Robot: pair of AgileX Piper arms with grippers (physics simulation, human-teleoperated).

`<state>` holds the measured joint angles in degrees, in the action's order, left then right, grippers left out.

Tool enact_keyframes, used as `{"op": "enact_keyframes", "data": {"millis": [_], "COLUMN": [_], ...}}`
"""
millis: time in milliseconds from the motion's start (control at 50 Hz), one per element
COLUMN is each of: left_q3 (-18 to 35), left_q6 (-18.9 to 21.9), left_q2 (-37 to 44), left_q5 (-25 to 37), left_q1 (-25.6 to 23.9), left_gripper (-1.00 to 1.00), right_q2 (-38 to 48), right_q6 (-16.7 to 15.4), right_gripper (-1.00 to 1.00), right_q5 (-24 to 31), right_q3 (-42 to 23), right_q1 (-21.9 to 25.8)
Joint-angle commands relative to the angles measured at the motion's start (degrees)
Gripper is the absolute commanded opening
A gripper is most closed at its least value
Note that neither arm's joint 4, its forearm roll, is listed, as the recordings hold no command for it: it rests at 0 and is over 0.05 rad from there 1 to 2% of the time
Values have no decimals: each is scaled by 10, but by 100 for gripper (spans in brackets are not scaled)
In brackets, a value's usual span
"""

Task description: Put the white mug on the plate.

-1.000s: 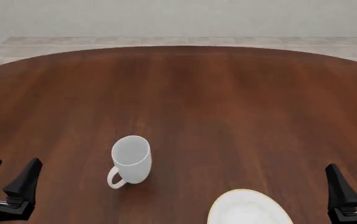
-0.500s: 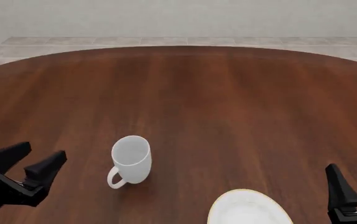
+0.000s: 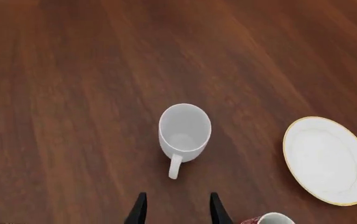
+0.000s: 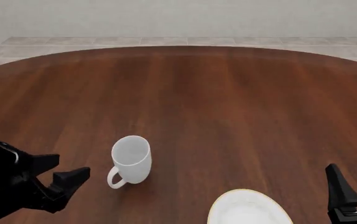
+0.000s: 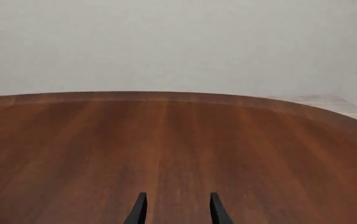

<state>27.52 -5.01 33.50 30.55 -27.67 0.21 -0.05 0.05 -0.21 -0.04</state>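
Fingers of the left gripper are spread apart with nothing between them, and they are aimed toward the white mug from its left in the front view, near it but not touching. In the left wrist view the mug's handle is seen pointing back toward the open fingers, with the mug upright on the table. The plate lies flat to the mug's right, close to the table's near edge and well apart from the mug.

Several risks can be judged from this. If the approach is made too low or off line, the handle could be struck first, and the mug would be spun or tipped rather than gripped. A smooth round wall gripped off-centre could slip out during the lift. A red and white object, only partly seen beside the plate, could be knocked during the carry. The right gripper is held open and idle, well clear.
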Motion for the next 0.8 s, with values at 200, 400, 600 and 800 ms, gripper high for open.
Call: {"op": "enact_keyframes", "data": {"millis": [200,400,600,800], "left_q3": [15,0,-20,-39], "left_q6": [-12,-16,-22,-23], "left_q2": [48,70,95,117], "left_q5": [25,-5,-40,-73], "left_q1": [-17,-8,-8,1], "left_gripper": [100,100,100,100], "right_q2": [0,0,0,0], "right_q6": [0,0,0,0], "right_gripper": [100,100,100,100], "right_q5": [-1,-1,-1,-1], "right_q3": [0,0,0,0], "right_q1": [0,0,0,0]}}
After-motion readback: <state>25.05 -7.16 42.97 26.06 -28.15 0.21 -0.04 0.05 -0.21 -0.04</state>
